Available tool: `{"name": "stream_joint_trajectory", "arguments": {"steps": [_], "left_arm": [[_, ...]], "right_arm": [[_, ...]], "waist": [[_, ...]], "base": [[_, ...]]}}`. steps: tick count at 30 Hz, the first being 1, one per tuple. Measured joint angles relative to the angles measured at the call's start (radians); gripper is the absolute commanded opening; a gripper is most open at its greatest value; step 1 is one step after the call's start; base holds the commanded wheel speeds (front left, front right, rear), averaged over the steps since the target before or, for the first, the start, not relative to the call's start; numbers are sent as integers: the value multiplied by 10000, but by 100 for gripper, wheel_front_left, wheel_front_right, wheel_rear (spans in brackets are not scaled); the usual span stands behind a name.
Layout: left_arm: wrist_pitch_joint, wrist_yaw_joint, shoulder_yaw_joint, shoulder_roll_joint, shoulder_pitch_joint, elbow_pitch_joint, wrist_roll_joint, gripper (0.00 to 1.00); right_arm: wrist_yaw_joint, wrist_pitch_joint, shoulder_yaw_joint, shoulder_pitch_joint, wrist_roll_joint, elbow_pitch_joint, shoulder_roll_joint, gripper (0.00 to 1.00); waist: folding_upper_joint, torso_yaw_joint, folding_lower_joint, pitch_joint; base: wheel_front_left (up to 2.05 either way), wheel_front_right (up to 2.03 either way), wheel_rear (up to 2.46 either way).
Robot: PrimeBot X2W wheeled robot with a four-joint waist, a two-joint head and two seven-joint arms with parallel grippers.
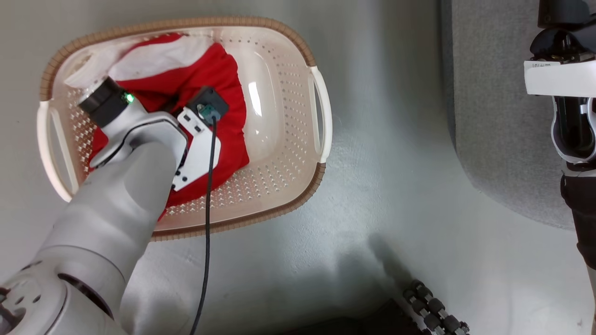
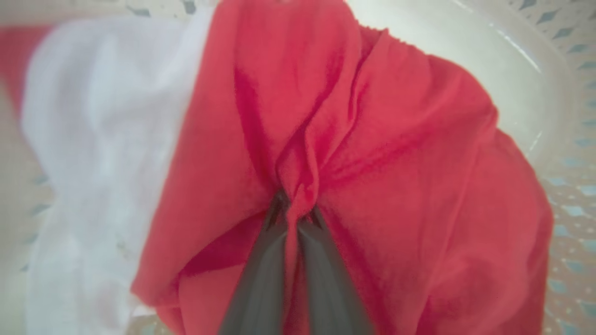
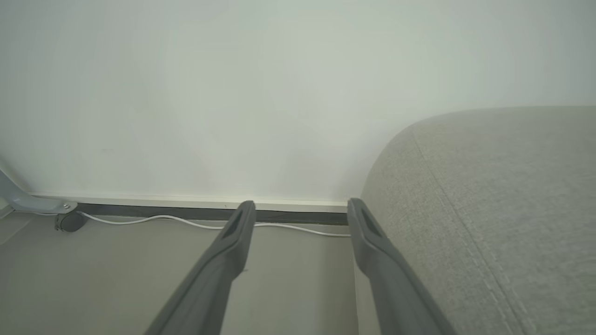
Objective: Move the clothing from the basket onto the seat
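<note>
The red clothing (image 1: 219,93) with its white band (image 1: 153,58) lies crumpled inside the cream basket (image 1: 274,153) on the floor. My left arm reaches down into the basket. In the left wrist view my left gripper (image 2: 294,215) is shut on a pinched fold of the red clothing (image 2: 372,153), with the white band (image 2: 102,139) to its left. The grey seat (image 1: 503,116) lies to the right of the basket. My right gripper (image 3: 300,209) is open and holds nothing, hanging beside the seat (image 3: 503,200). The right arm (image 1: 570,116) shows at the far right of the head view.
A black cable (image 1: 207,223) runs down from the left wrist. A black ribbed object (image 1: 433,309) lies on the pale floor at the bottom. In the right wrist view a white cable (image 3: 186,222) runs along the wall's skirting, and a castor (image 3: 70,222) stands at left.
</note>
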Motion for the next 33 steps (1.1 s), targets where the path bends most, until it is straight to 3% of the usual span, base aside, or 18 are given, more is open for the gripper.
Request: {"name": "stream_joint_trajectory", "arguments": {"steps": [17, 24, 30, 33], "left_arm": [[-2347, -303, 757, -334, 1436, 19, -1331, 0], [-2861, -502, 1235, -537, 2112, -44, -2084, 0], [-2920, -443, 1649, -562, 2956, -1279, -2761, 0], [-2920, -211, 1933, -600, 3295, -1948, -2918, 0]], "right_arm": [[0, -44, 247, 542, -17, 738, -107, 100], [0, -44, 466, 1011, -100, 1103, -136, 100], [0, -44, 602, 1657, -117, 1524, -150, 100], [0, -44, 635, 1945, -167, 1724, -144, 100]], "waist": [[0, 473, 0, -2126], [0, 727, 0, -3244], [0, 1034, 0, -4477], [0, 1185, 0, -5020]], "base": [[0, 0, 0], [0, 0, 0], [0, 0, 0], [0, 0, 0]]}}
